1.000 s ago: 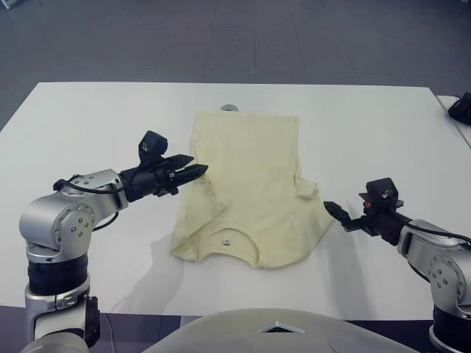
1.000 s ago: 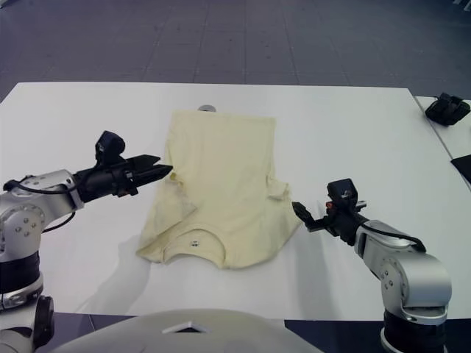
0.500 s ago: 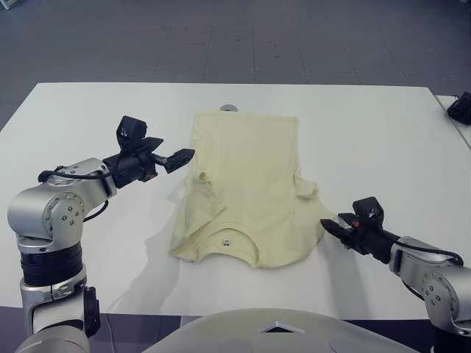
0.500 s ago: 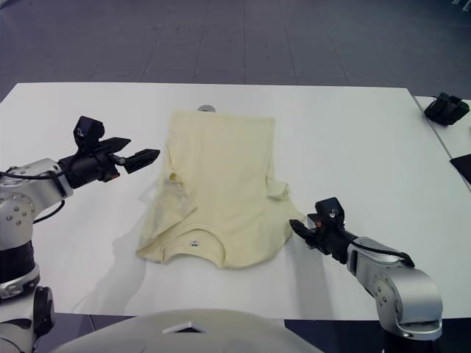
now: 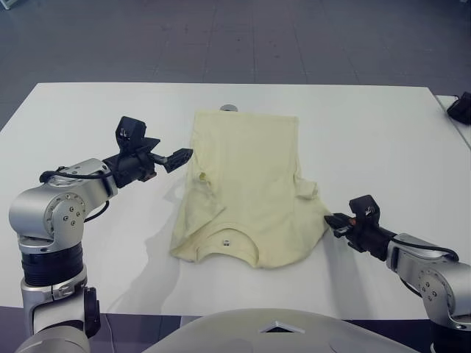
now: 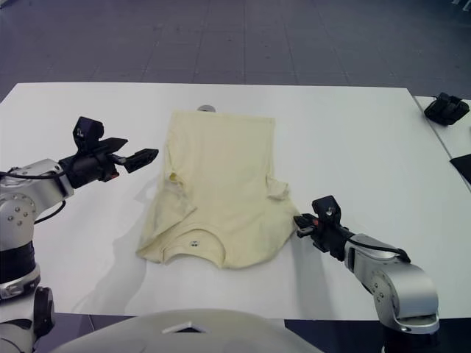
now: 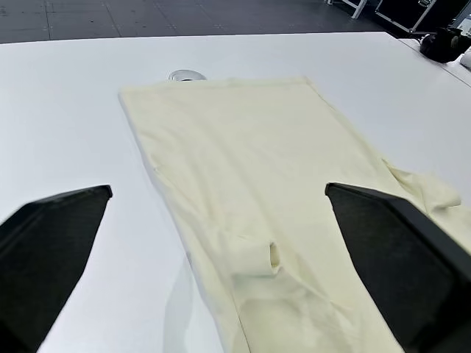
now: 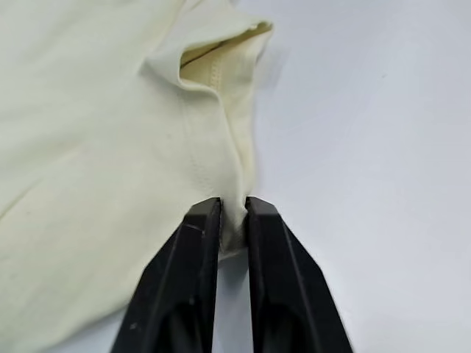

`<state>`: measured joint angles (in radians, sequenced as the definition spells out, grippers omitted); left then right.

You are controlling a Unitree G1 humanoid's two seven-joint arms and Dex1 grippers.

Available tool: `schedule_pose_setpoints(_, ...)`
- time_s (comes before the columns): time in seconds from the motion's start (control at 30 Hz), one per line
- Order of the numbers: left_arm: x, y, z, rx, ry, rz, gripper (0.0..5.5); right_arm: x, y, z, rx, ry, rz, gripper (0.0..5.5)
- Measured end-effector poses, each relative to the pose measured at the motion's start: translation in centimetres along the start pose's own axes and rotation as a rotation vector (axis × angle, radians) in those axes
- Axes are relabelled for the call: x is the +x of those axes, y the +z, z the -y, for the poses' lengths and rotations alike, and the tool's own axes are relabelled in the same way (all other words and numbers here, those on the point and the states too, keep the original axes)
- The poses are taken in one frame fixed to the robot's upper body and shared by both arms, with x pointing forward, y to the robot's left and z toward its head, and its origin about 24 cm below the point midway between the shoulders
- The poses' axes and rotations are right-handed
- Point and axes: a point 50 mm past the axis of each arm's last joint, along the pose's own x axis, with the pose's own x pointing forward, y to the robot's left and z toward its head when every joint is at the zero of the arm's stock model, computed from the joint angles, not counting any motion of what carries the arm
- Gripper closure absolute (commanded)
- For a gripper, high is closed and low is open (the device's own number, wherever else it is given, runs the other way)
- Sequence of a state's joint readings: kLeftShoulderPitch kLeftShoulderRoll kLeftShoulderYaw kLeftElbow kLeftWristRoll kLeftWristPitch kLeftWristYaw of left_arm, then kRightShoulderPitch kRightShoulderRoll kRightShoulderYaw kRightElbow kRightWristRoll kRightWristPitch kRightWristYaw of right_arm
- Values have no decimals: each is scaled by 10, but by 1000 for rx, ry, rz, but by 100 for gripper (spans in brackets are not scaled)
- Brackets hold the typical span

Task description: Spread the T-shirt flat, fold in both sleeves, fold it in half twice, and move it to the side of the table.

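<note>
**A:** Where does the T-shirt (image 5: 246, 184) lie?

**B:** In the middle of the white counter (image 5: 368, 132). It is pale yellow, with its collar (image 5: 227, 248) toward the robot and its straight hem on the far side. It is not flat, as the cloth is rumpled along both long edges.

**A:** And the sleeves?

**B:** The left sleeve (image 5: 202, 176) is turned in over the body. The right sleeve (image 5: 307, 189) sits bunched in a small fold near the right edge.

**A:** What about the right end effector (image 5: 333, 220)?

**B:** It sits low at the counter, at the shirt's right edge on the side near the robot. The right wrist view shows its two black fingers (image 8: 188, 279) pressed together on a pinch of that edge, near the sleeve opening.

**A:** And the left end effector (image 5: 180, 156)?

**B:** It hovers just beside the shirt's left edge, level with the left sleeve and apart from the cloth. The left wrist view shows its fingers (image 7: 51, 250) spread wide with nothing between them.

**A:** Anything else there?

**B:** A small grey disc (image 5: 229, 107) lies just beyond the far hem. A black object (image 5: 460, 109) sits on a separate surface off to the right.
</note>
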<state>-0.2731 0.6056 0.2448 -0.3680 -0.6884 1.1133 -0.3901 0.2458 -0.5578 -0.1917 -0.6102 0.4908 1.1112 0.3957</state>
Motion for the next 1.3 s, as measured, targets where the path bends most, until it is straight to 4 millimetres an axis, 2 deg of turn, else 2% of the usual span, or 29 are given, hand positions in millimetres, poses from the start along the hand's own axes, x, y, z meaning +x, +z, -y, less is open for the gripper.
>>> schedule_pose_setpoints(0.17, 0, -1, 0, -2, 8, -2, 10, -2, 2, 6, -17, -10, -2, 549)
schedule_pose_setpoints(0.37, -1, -6, -1, -13, 19, -16, 10, -14, 12, 32, -47, -128, -16, 549)
schedule_pose_setpoints(0.47, -1, -7, -2, -14, 23, -16, 10, -15, 28, 20, -90, -77, 29, 549)
schedule_pose_setpoints(0.57, -1, -8, -2, -16, 26, -17, 10, -13, 42, -3, -140, 18, 75, 549)
schedule_pose_setpoints(0.77, 0, -9, -1, -17, 26, -18, 10, 0, 48, -40, -170, 162, 82, 549)
schedule_pose_setpoints(0.87, 1, -9, 0, -15, 23, -19, 10, 8, 51, -52, -178, 208, 84, 493)
schedule_pose_setpoints(1.0, 4, -12, 3, -12, 7, -32, 10, 14, 58, -70, -110, 352, 146, 425)
schedule_pose_setpoints(1.07, 3, -15, 3, 4, 15, -44, 10, 11, 64, -64, -82, 348, 180, 395)
schedule_pose_setpoints(1.2, -1, -31, 4, 52, -25, -123, 10, -5, 75, -35, -78, 226, 235, 325)
schedule_pose_setpoints(1.3, -12, -49, -2, 108, -44, -216, 10, -20, 69, -10, -241, 53, 169, 275)
